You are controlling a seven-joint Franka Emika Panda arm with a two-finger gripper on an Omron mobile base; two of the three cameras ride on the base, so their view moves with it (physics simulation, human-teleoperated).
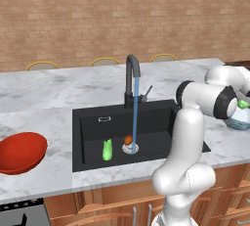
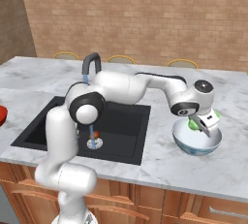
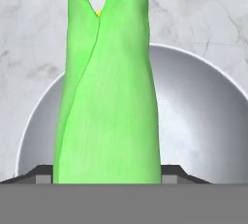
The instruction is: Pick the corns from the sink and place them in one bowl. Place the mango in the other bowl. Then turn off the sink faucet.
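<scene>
My gripper (image 2: 204, 123) is shut on one green corn (image 3: 109, 97), which hangs just above the pale white-blue bowl (image 2: 197, 144) on the counter right of the sink. In the hand view the cob stands between my fingers over the bowl's grey inside (image 3: 203, 121). A second corn (image 1: 107, 149) lies on the floor of the black sink (image 1: 93, 127), left of the drain. The orange-red mango (image 1: 128, 139) sits by the drain. Far left on the counter stands the red bowl (image 1: 19, 152). Water runs from the dark gooseneck faucet (image 1: 131, 78).
My arm reaches over the sink's right side toward the pale bowl (image 1: 240, 120). Marble counter (image 1: 49, 93) stretches behind and left of the sink. A brick wall and chair backs (image 1: 104, 61) stand beyond the counter.
</scene>
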